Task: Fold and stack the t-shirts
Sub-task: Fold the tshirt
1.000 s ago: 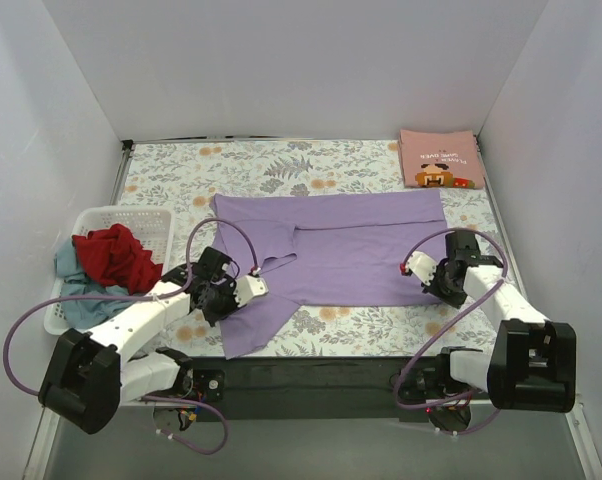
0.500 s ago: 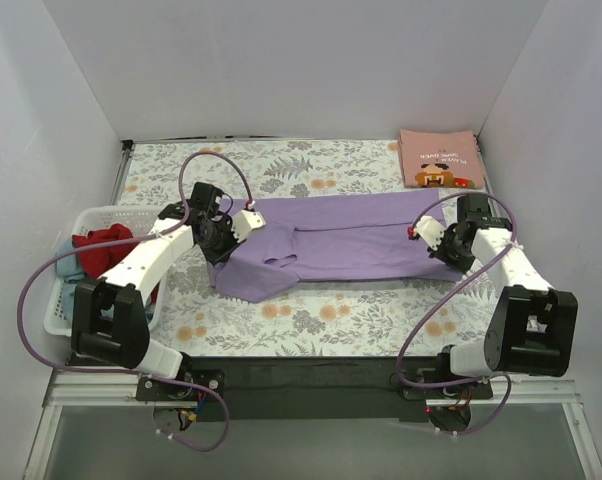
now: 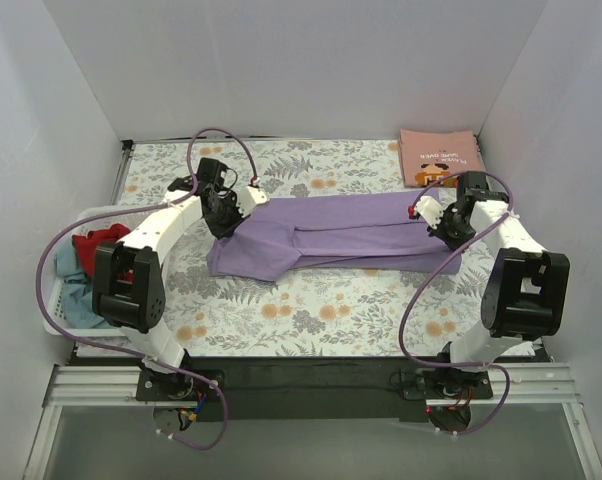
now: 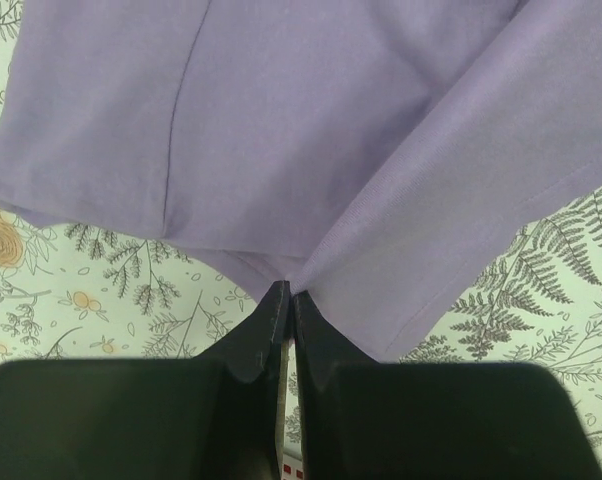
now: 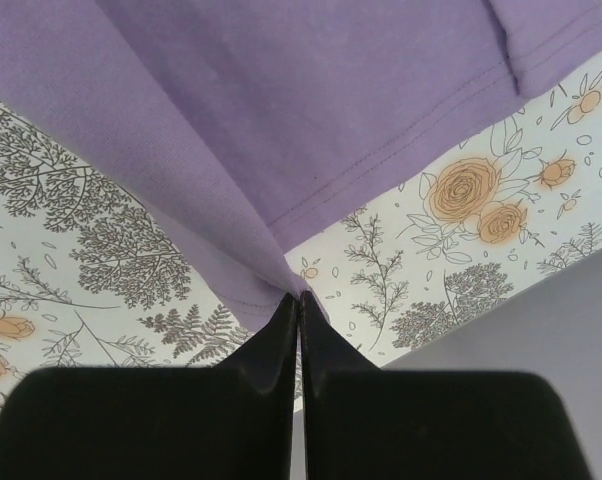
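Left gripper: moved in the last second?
Yes. The left gripper went from the near end of the basket to level with its far rim, toward the back wall, folding the lavender t-shirt over.

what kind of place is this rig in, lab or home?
Likely a lab test booth, not a home: plain white walls enclose the floral table cloth, and a white laundry basket holding a red tee sits at the left.
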You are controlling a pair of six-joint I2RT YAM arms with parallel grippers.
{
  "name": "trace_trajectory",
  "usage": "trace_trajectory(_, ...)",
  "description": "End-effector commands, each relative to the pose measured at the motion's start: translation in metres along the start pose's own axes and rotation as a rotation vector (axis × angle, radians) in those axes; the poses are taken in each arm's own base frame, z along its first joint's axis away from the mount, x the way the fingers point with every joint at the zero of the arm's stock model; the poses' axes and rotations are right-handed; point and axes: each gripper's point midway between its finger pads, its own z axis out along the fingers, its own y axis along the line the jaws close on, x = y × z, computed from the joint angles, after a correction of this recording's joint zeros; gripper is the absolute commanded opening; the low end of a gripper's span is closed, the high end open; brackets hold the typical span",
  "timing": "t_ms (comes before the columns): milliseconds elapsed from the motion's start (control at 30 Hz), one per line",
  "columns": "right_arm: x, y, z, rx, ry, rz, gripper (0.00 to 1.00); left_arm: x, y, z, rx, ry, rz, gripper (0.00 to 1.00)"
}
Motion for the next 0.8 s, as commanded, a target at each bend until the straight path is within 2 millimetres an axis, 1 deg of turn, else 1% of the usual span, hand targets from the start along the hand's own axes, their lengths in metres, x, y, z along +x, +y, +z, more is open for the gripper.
trace_trajectory(0, -0.001, -0.011, -0.003, -0.005, 0.004, -0.046, 0.01, -0.010, 0.019, -0.001, -0.040, -0.017, 0.030, 0.00)
trace_trajectory(100, -0.003, -0.015, 0.004, -0.018, 0.005, -0.048, 0.01, -0.016, 0.028, 0.004, -0.053, -0.030, 0.030, 0.00)
trace_trajectory(233, -0.008, -0.026, 0.008, -0.018, 0.000, -0.042, 0.01, -0.023, 0.044, 0.008, -0.090, -0.039, 0.044, 0.00)
trace_trajectory(300, -0.010, -0.029, 0.009, -0.018, 0.000, -0.045, 0.01, -0.020, 0.047, 0.014, -0.080, -0.028, 0.041, 0.00)
trace_trajectory(367, -0.012, -0.034, 0.011, -0.016, 0.001, -0.045, 0.01, -0.022, 0.054, 0.014, -0.091, -0.035, 0.036, 0.00)
trace_trajectory(467, -0.014, -0.040, 0.014, -0.014, 0.003, -0.047, 0.01, -0.024, 0.058, 0.017, -0.092, -0.041, 0.034, 0.00)
trace_trajectory(767, -0.015, -0.045, 0.026, -0.036, 0.009, -0.043, 0.01, -0.025, 0.063, 0.029, -0.089, -0.041, 0.026, 0.00)
